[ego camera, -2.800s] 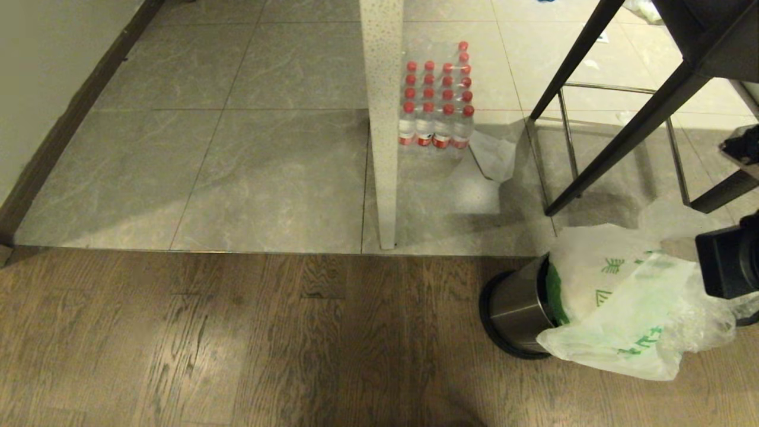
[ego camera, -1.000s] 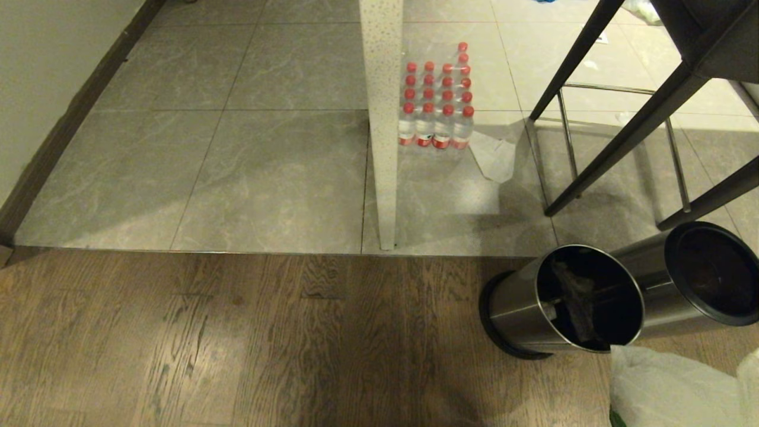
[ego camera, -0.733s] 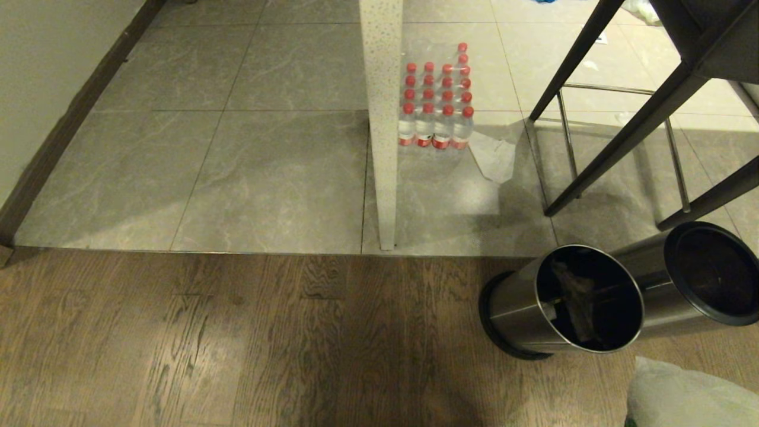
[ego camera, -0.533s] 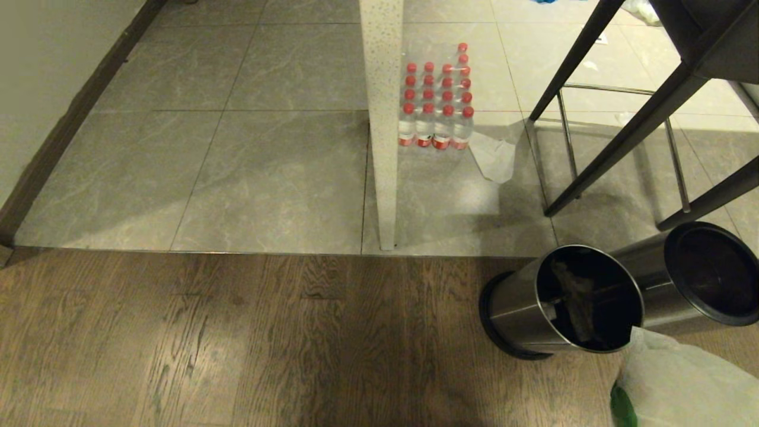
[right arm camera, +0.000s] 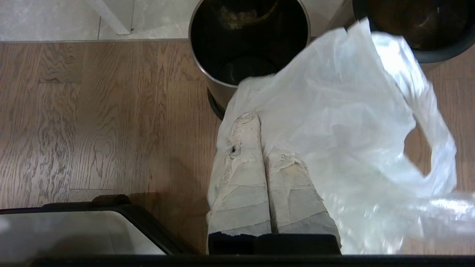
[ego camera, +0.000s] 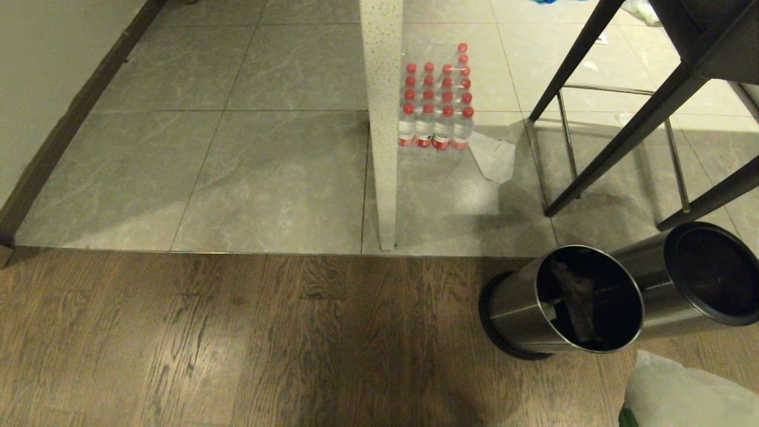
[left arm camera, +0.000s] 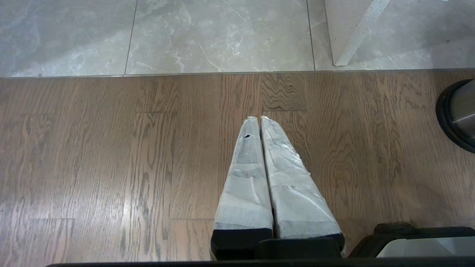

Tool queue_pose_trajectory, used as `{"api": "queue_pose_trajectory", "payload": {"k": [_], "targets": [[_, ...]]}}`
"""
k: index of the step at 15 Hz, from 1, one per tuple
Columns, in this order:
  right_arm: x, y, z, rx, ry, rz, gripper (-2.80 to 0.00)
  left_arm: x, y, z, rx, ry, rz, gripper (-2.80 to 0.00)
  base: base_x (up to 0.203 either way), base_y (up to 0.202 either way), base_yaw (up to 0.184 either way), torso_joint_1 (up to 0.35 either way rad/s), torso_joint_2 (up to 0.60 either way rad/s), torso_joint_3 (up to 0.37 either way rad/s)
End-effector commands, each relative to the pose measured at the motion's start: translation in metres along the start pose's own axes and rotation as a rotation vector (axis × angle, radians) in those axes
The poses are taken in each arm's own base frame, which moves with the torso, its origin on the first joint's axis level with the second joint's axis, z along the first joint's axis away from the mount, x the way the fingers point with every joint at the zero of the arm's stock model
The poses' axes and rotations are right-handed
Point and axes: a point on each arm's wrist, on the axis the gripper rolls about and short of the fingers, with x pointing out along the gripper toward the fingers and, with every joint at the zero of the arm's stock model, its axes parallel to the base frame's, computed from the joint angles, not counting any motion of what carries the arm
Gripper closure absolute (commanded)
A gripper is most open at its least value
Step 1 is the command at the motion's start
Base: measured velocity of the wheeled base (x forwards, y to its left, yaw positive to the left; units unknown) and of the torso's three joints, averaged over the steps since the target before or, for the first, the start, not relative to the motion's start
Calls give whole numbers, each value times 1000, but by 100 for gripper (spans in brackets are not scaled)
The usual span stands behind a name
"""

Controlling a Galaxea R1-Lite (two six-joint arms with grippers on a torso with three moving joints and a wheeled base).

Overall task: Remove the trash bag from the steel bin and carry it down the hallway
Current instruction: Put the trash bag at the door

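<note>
The steel bin [ego camera: 522, 308] stands on the wood floor at the right, its mouth uncovered and something dark lying inside. The trash bag [ego camera: 682, 397], thin and translucent white, shows only as a bulge at the lower right corner of the head view. In the right wrist view my right gripper [right arm camera: 261, 137] is shut on the trash bag [right arm camera: 334, 122], which spreads out in front of the steel bin [right arm camera: 248, 44]. My left gripper [left arm camera: 259, 118] is shut and empty over bare wood planks, left of the steel bin's base [left arm camera: 458, 111]. The hallway tiles [ego camera: 267, 166] begin just beyond the wood.
A second steel bin [ego camera: 708, 273] with a black rim stands right of the first. A white speckled post [ego camera: 384, 118] rises from the tiles, with a pack of red-capped water bottles [ego camera: 437, 98] behind it. Black furniture legs [ego camera: 599, 148] slant at right. A wall with a baseboard [ego camera: 53, 148] runs along the left.
The trash bag, which filled the bin at first, is out of it. Over the last second it has bobbed up and sunk again at the lower right corner. The bins have not moved.
</note>
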Motion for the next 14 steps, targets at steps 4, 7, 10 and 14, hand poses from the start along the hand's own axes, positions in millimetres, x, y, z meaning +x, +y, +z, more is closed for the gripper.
{"api": "queue_pose_trajectory", "payload": {"k": [4, 7, 10, 14], "targets": [[0, 0, 0, 0, 2, 0, 0, 0, 0, 0, 0, 0, -1, 0, 0, 0, 0, 0, 0, 0], [0, 0, 0, 0, 4, 0, 0, 0, 0, 0, 0, 0, -1, 0, 0, 0, 0, 0, 0, 0], [0, 0, 0, 0, -2, 0, 0, 0, 0, 0, 0, 0, -1, 0, 0, 0, 0, 0, 0, 0], [0, 0, 0, 0, 2, 0, 0, 0, 0, 0, -4, 0, 0, 0, 0, 0, 0, 0, 0, 0]]}}
